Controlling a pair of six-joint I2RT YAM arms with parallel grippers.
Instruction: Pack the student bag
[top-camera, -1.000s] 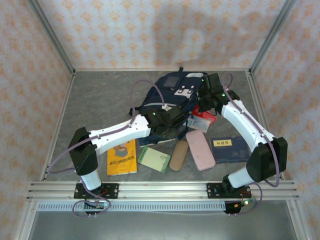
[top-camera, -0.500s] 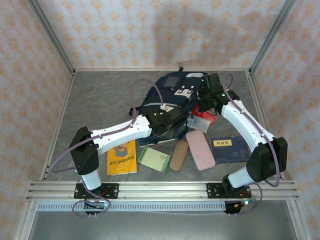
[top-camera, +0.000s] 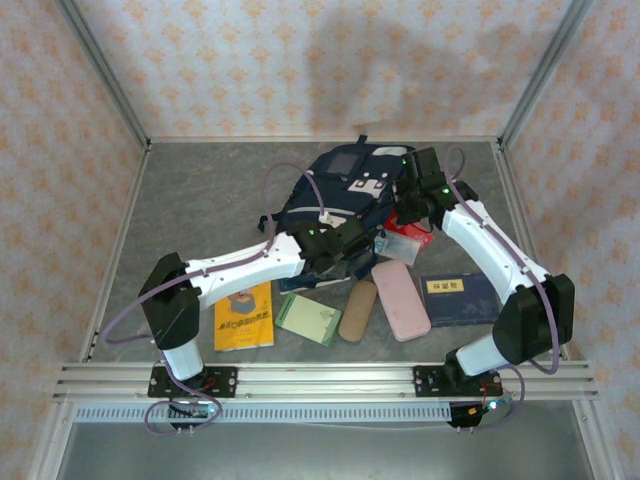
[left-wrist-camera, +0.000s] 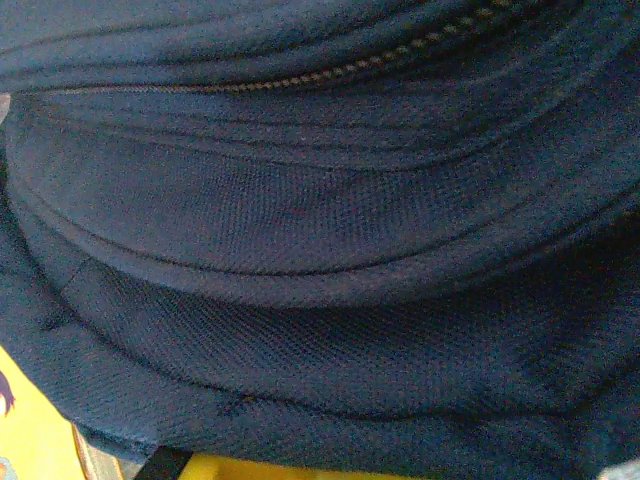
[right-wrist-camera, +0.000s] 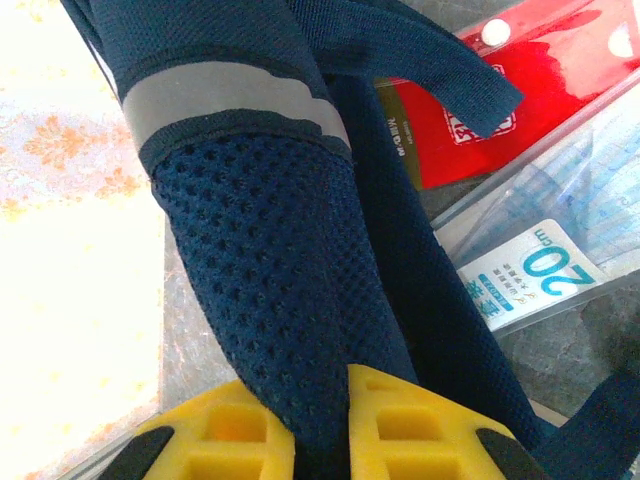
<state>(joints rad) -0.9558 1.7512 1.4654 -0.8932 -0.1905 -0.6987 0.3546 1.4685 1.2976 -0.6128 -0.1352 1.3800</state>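
The student bag (top-camera: 340, 185), a big navy backpack with white patches, lies at the back middle of the table. My left gripper (top-camera: 352, 240) is pressed into its near edge and shut on the fabric. In the left wrist view, navy cloth (left-wrist-camera: 320, 250) and a zipper (left-wrist-camera: 400, 55) lie over the jaws, with a strip of one yellow finger (left-wrist-camera: 260, 470) at the bottom. My right gripper (top-camera: 412, 198) (right-wrist-camera: 335, 385) is shut on the bag's mesh shoulder strap (right-wrist-camera: 270, 260), below its grey reflective stripe (right-wrist-camera: 230, 95).
In front of the bag lie a yellow book (top-camera: 244, 315), a green notebook (top-camera: 308, 318), a tan pencil case (top-camera: 357, 310), a pink case (top-camera: 400, 298) and a navy book (top-camera: 458, 297). A red packet (right-wrist-camera: 560, 70) and a clear ruler pack (right-wrist-camera: 540, 265) lie beside the strap.
My left gripper has closed on the bag's near edge and shifted slightly right. The right arm and strap have not moved.
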